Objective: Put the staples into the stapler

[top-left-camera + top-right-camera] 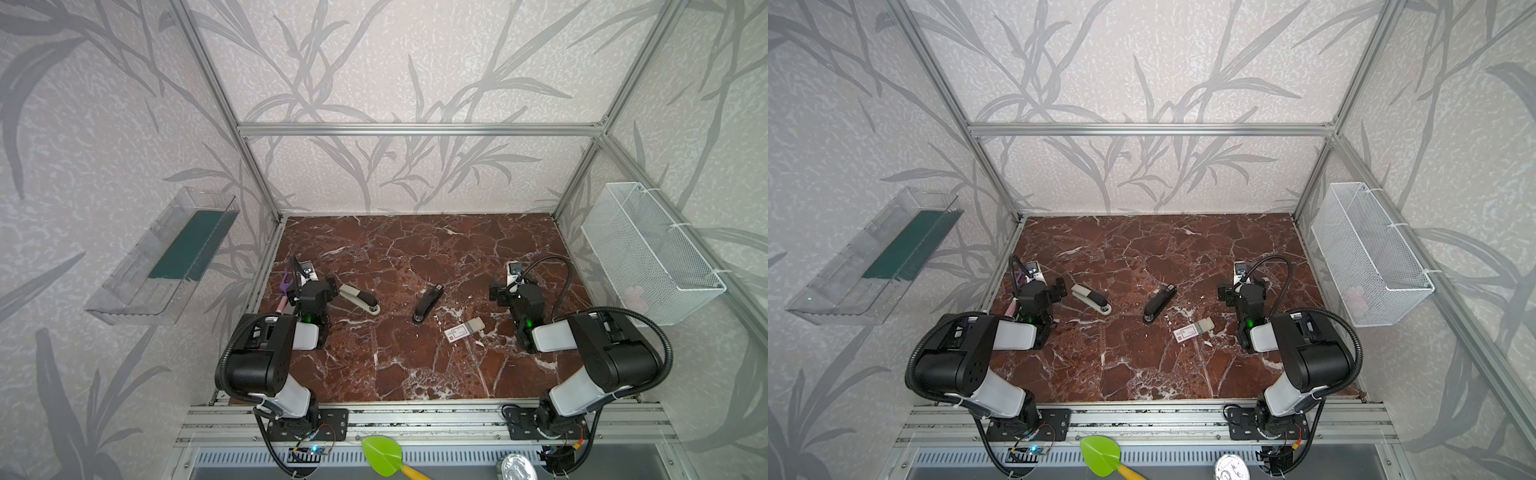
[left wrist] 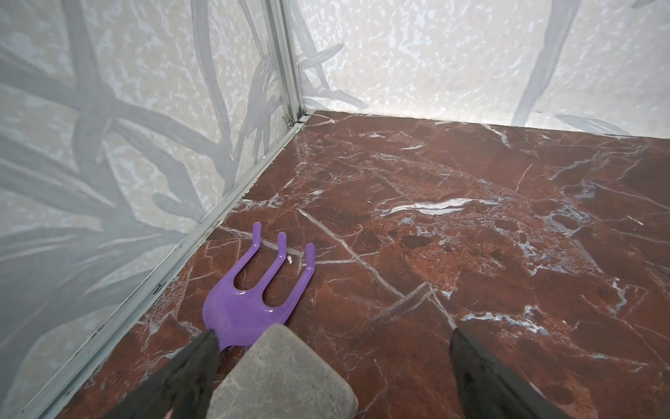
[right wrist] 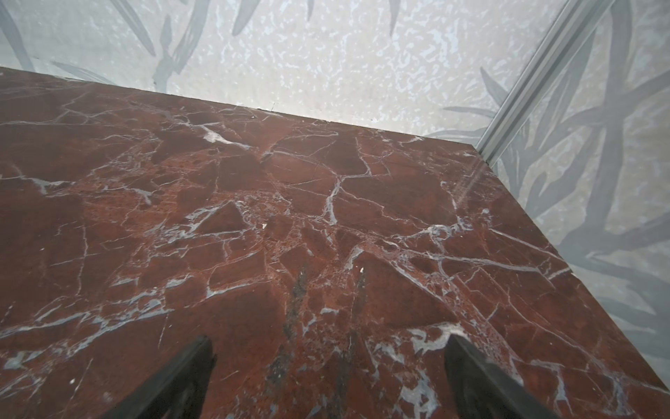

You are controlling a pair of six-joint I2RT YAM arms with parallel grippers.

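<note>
Red label on staples box (image 1: 463, 330): print illegible. Spread wide and empty: left claw (image 2: 333, 335), right claw (image 3: 330, 341).

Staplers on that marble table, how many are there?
2. A grey-and-black stapler lies left of centre; an all-black stapler lies near the middle, just left of the staples box. I see no others.

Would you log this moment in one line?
left gripper open | right gripper open | white red-labelled cardboard staples box untouched on marble table
</note>
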